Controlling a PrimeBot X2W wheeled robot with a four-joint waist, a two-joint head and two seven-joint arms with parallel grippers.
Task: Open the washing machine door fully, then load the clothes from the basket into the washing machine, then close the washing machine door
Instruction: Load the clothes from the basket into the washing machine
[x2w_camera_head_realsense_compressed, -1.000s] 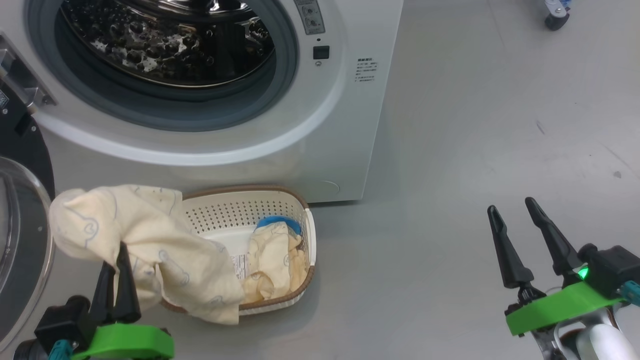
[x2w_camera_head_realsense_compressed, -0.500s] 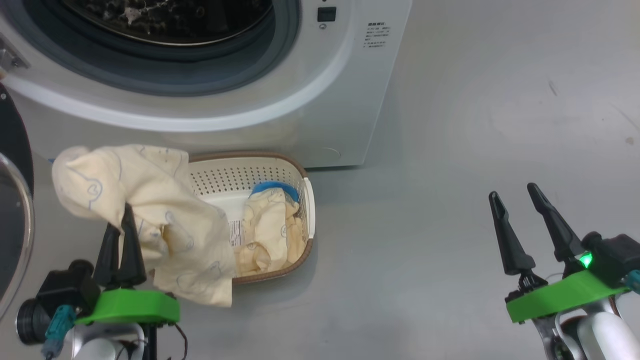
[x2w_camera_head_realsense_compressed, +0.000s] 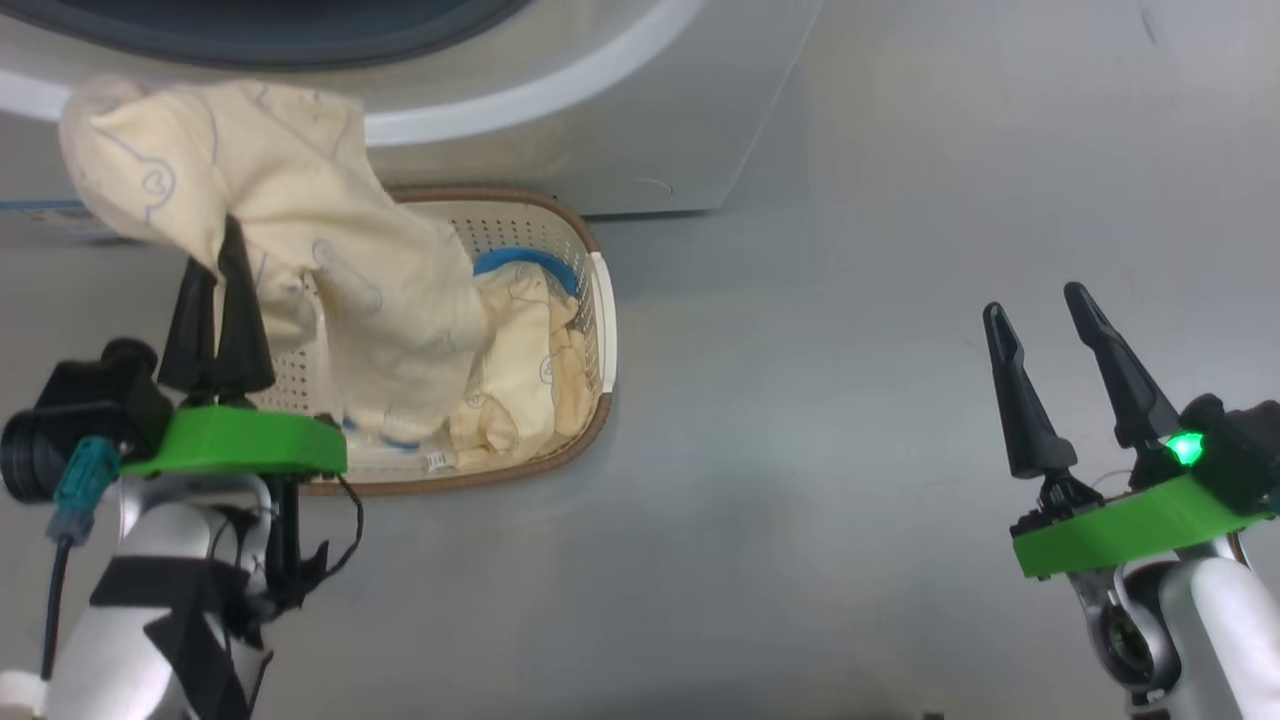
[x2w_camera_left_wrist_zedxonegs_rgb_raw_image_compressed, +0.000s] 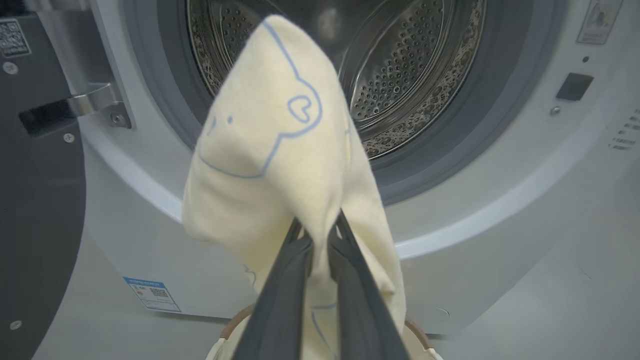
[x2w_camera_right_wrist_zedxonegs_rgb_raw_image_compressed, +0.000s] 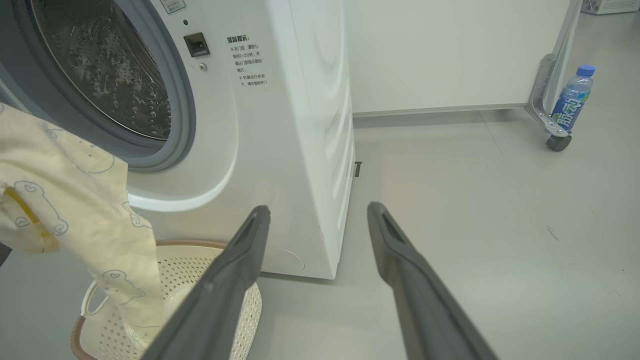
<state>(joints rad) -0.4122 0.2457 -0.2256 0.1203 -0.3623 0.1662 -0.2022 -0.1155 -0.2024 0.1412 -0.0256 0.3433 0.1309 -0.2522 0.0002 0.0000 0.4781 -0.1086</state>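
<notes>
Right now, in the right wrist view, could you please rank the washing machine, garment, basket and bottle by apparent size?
1. Big white front-loading washing machine
2. Cream-yellow bear-print garment
3. Cream perforated plastic basket, partly hidden, so unsure against the garment
4. Clear blue-capped bottle, though farthest away

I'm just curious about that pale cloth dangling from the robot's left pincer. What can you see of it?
The garment is soft cream-yellow fabric printed with faint blue bear outlines. It hangs crumpled, pinched in the shut left pincer, held above the basket with its lower end reaching down into it, in front of the washing machine.
</notes>
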